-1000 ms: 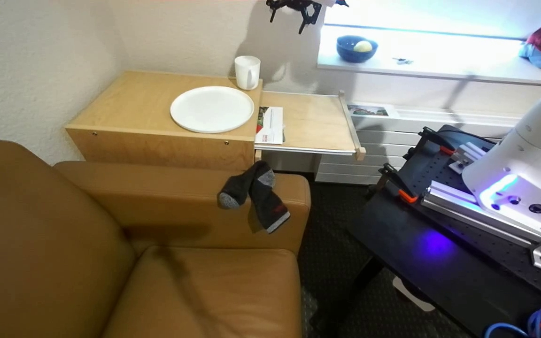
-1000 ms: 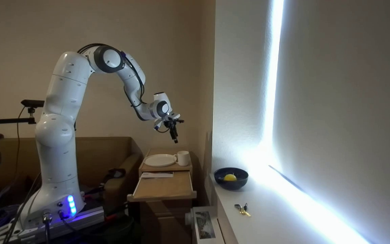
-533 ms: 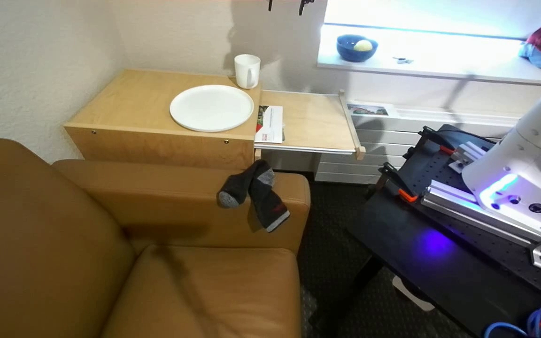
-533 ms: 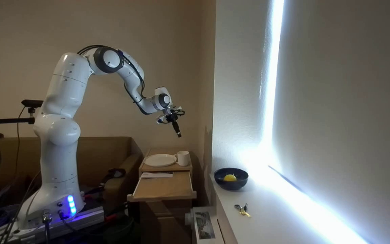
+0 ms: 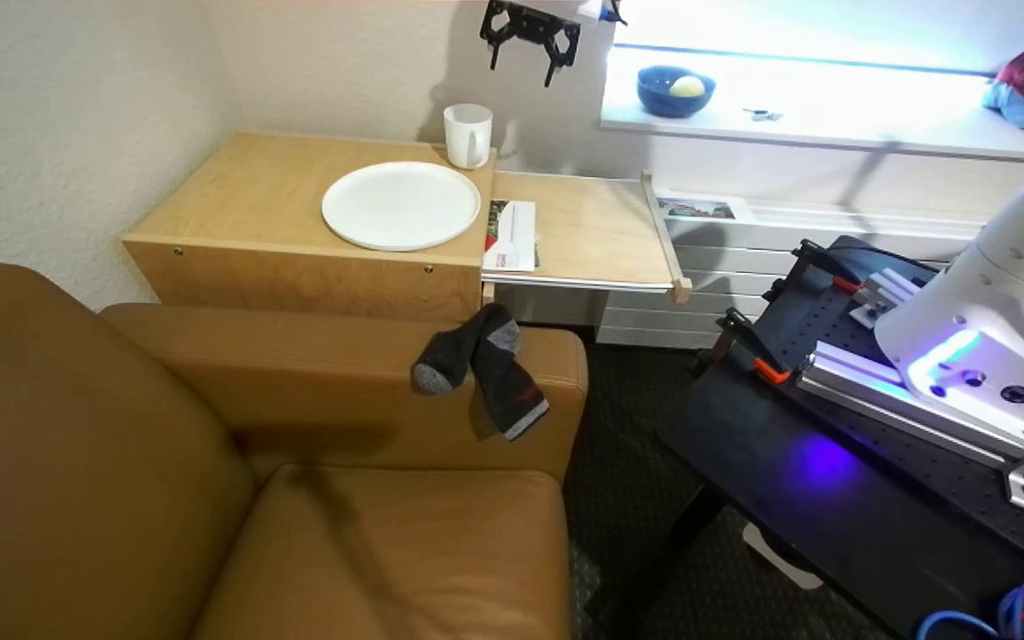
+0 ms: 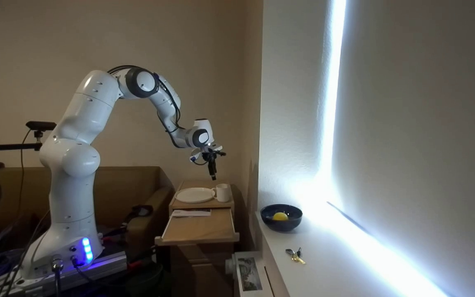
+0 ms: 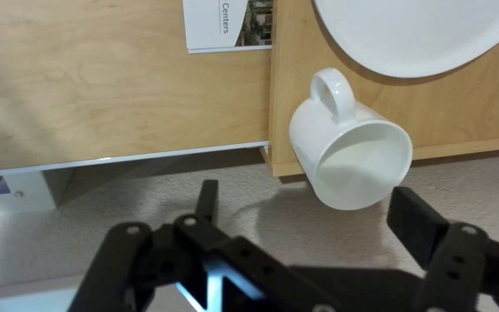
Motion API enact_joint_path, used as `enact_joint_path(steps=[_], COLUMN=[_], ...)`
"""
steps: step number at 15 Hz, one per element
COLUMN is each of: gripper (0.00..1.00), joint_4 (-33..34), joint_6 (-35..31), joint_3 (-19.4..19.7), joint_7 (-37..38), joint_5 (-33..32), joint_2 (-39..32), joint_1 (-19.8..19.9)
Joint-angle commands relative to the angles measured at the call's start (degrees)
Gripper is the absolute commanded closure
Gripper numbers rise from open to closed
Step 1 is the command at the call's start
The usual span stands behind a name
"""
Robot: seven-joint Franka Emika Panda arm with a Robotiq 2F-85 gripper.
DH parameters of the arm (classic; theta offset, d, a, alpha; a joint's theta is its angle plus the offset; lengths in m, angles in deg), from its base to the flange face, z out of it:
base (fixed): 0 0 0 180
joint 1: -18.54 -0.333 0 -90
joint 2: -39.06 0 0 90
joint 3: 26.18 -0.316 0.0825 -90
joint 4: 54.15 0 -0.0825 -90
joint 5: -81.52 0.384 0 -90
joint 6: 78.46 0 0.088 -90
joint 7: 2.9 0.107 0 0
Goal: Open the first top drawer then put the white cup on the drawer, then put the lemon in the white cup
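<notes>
Upper middle of an exterior view, the first top drawer (image 5: 590,229) is pulled out. Both placements remain: the white cup (image 5: 462,137) stands on the cabinet (image 5: 265,187), the lemon (image 5: 687,86) lies in the bowl (image 5: 658,100), upper right. The hand (image 5: 520,76) hangs spread, empty.

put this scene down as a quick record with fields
surface: shallow light-wood top drawer, open, white printed leaflet on it
to place: glossy white cup, upright on pale wooden cabinet, beside round flat white plate
fruit: yellow lemon in dark blue bowl on white windowsill
tool: black two-finger gripper, open, empty
remaining: place cup, then lemon
</notes>
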Motion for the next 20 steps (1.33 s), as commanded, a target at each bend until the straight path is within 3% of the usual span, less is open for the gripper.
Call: enact_joint_path(steps=[1,6,7,12,17,20], gripper=[0.0,0.0,0.0,0.0,0.0,0.0], joint_4=[4.1,10.8,7.2,10.1,11.1,9.7], joint_6=[-1.9,-2.2,-2.7,-2.5,-1.6,-2.6], joint_3=[3.5,8.3,7.8,10.5,8.1,9.7], joint_7=[-0.8,2.5,0.8,4.3,3.6,4.1], joint_5=[2.8,2.7,3.2,2.8,6.8,6.4], joint_2=[-5.8,-12.3,-9.6,-12.3,-13.4,-12.5], joint_1=[-3.5,-8.6,-7.9,-10.6,-8.6,-10.0])
